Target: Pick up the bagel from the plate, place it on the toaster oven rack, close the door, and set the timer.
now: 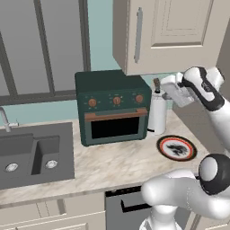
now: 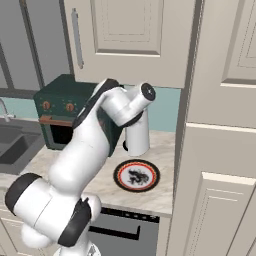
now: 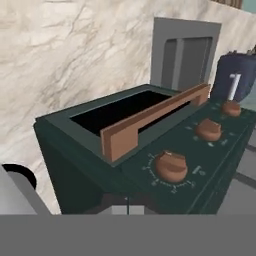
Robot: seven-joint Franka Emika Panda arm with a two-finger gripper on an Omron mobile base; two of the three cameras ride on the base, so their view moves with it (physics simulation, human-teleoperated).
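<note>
The toaster oven [image 1: 114,108] door [image 1: 116,126] is shut; its rigid copper handle bar [image 3: 150,120] offers the firmest hold. The jaws are pressed together, empty.

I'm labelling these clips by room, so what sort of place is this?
A rendered home kitchen, most likely: a dark grey sink set in a marble counter, a green toaster oven with its door shut, and beige cabinets overhead.

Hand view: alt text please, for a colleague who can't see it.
Close-up of the dark green toaster oven, rolled sideways, its door shut under the copper handle. Three orange knobs line the front; marble counter and sink lie behind.
</note>
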